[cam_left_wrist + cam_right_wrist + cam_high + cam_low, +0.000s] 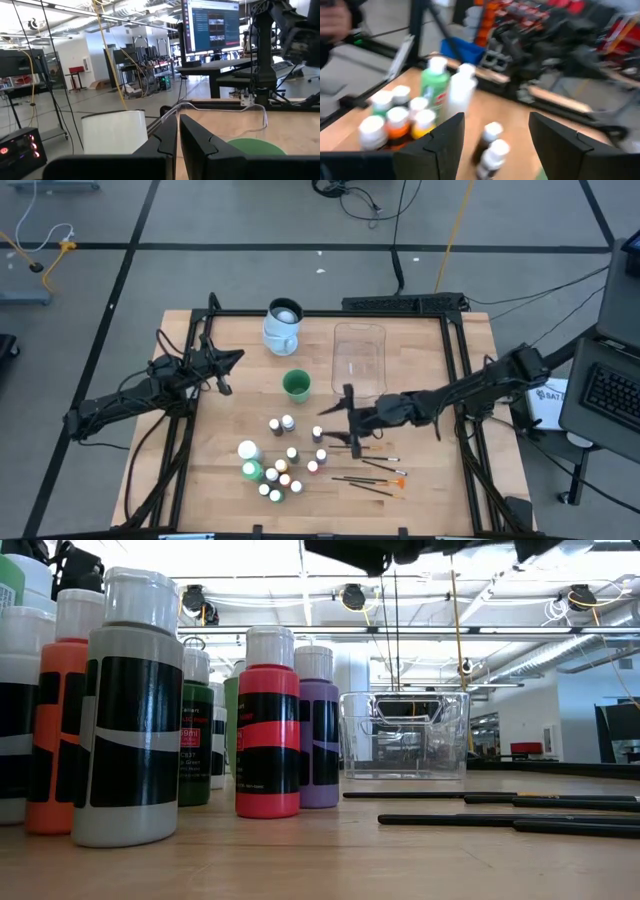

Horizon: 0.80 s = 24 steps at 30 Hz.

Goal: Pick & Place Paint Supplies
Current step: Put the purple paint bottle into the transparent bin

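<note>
The little paint bottles [281, 470] stand upright in a loose cluster on the near half of the tabletop [420, 480], a few of them close enough to touch. They look light, hard-sided and smooth, so I'd expect them to tip or skate if nudged low. The safest hold is probably across the body just under the cap, squarely from above, taking an outlying one first so its neighbours don't get knocked. Two of them, the dark pair [491, 145], sit a little apart from the rest and look easiest to reach.

The two larger bottles, white [247, 450] and green [251, 470], stand touching at the cluster's left edge; heavier, I'd guess, and wider for the fingers.

The brushes [372, 480] lie flat to the right of the bottles. They're thin and stiff, likely to roll, and hard to pinch off the wood except mid-handle.

The right gripper [338, 413] hovers above the tabletop between the clear tub [358, 358] and the bottles, fingers spread apart and holding nothing. The left gripper [177, 142] waits by the pale-blue jug [283, 326] and green cup [296, 385], fingers together.
</note>
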Tool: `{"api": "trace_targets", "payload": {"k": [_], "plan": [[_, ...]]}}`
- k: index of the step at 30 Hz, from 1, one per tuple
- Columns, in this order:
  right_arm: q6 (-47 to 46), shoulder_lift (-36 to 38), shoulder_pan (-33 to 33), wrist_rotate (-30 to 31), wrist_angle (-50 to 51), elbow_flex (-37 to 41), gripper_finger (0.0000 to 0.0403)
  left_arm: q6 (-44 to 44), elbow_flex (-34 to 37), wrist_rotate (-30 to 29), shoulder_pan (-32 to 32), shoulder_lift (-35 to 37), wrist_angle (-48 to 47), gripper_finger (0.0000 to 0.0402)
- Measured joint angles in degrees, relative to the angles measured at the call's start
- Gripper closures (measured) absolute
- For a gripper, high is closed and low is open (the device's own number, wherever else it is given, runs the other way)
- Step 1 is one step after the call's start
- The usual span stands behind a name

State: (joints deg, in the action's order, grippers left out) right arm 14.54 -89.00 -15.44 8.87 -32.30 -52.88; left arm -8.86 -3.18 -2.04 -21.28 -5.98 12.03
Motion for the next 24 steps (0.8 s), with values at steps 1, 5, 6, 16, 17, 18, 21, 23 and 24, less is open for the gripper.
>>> {"api": "trace_targets", "payload": {"k": [1, 5, 6, 16, 17, 18, 21, 23, 24], "plan": [[0.1, -0.7, 0.0, -1.2, 0.1, 0.0, 0.0189, 0.0, 0.0, 0.0, 0.0, 0.0, -0.2, 0.0376], [-0.2, -3.3, -0.7, -3.0, -0.5, 0.0, 0.0189, 0.0, 0.0, 0.0, 0.0, 0.0, -0.3, 0.0376], [-0.4, -4.4, -0.8, -3.0, -1.3, 0.0, 0.0189, 0.0, 0.0, 0.0, 0.0, 0.0, -0.3, 0.0376], [-0.4, -10.7, -1.2, -7.9, -11.7, 0.0, 0.0169, -1.1, 0.0, 0.0, 0.0, 0.0, -0.8, 0.0376], [-1.4, -10.8, -1.3, -10.4, -11.5, 0.0, 0.0165, -1.1, 0.0, 0.0, 0.0, 0.0, -1.1, 0.0376], [-2.2, -10.8, -1.4, -11.8, -11.4, 0.0, 0.0162, -1.1, 0.0, 0.0, 0.0, 0.0, -1.4, 0.0376], [-2.9, -11.1, -2.2, -11.0, -11.4, 0.0, 0.0157, -1.1, 0.0, 0.0, 0.0, 0.0, -1.5, 0.0376], [-2.9, -11.3, -2.8, -10.1, -9.3, 0.0, 0.0157, -1.1, 0.0, 0.0, 0.0, 0.0, -1.5, 0.0376], [-3.1, -11.3, -3.0, -9.6, -8.5, 0.0, 0.0157, -1.1, 0.0, 0.0, 0.0, 0.0, -1.5, 0.0376]]}}
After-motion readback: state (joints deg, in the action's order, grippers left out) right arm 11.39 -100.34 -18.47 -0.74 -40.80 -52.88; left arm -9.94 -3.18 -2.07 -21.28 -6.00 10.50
